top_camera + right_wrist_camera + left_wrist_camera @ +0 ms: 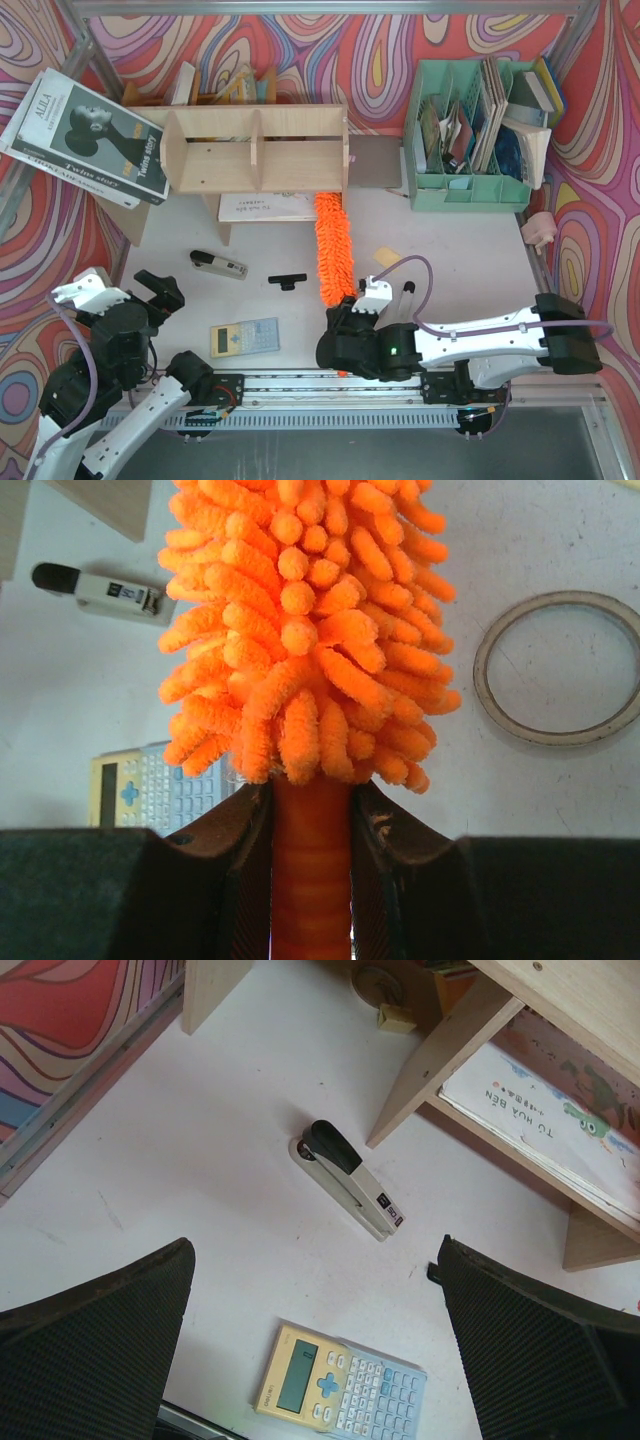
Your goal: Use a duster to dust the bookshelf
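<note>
Duster (334,250) is clamped at the handle by right gripper (310,825), so the fluffy head is aimed at the bookshelf (255,150), tip at its right front corner. Left gripper (315,1290) is held spread and empty, front-left of the bookshelf, judged parked clear of the sweep.

Left of the duster (334,250), the way to the bookshelf (255,150) is dotted with a stapler (218,265), a small black piece (287,281) and a calculator (244,338), with bare lanes between them. A flat book (265,208) fills the gap under the shelf. To the right, the table (470,270) lies open up to the green organizer (470,190), apart from a tape ring (565,598) and other small things near the duster.
</note>
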{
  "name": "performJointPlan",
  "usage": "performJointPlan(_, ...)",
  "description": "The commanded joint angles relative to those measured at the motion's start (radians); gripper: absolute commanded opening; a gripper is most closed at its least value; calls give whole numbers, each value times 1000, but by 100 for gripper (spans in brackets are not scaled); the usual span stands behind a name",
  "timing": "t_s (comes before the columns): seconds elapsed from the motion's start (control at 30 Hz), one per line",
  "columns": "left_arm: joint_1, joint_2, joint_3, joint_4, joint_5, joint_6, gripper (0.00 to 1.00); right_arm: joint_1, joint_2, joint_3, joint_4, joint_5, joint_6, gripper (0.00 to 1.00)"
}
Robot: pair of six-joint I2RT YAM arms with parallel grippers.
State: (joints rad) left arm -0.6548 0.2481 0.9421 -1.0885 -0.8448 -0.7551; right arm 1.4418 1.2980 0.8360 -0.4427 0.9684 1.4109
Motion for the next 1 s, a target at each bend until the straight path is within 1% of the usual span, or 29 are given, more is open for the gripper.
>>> performJointPlan(0.0,-5,12,-11,16,0,15,98,-22,51,35,3,-27,3,0)
performJointPlan(0.1,-6,13,-11,16,0,15,98,-43,53,31,14,-51,-2,0)
performJointPlan(0.27,-5,13,-12,16,0,17,98,-47,-4,27,15,10,-34,0)
performJointPlan(0.37,-6,13,-12,16,0,17,98,-47,-36,0,124,15,-158,0)
performJointPlan(0.5,-5,19,-11,16,2,17,98,-47,-15,-42,300,-63,-282,0)
performJointPlan(0.63,-5,19,-11,16,0,17,98,-47,58,-25,394,-156,-366,0)
performJointPlan(0.8,-5,19,-11,15,0,17,98,-47,108,-1,554,-273,-526,0)
performJointPlan(0.9,-5,19,-10,15,-2,15,98,-47,105,-8,624,-302,-578,0)
performJointPlan(0.97,-5,19,-10,14,-2,16,98,-47,90,-23,643,-293,-591,0)
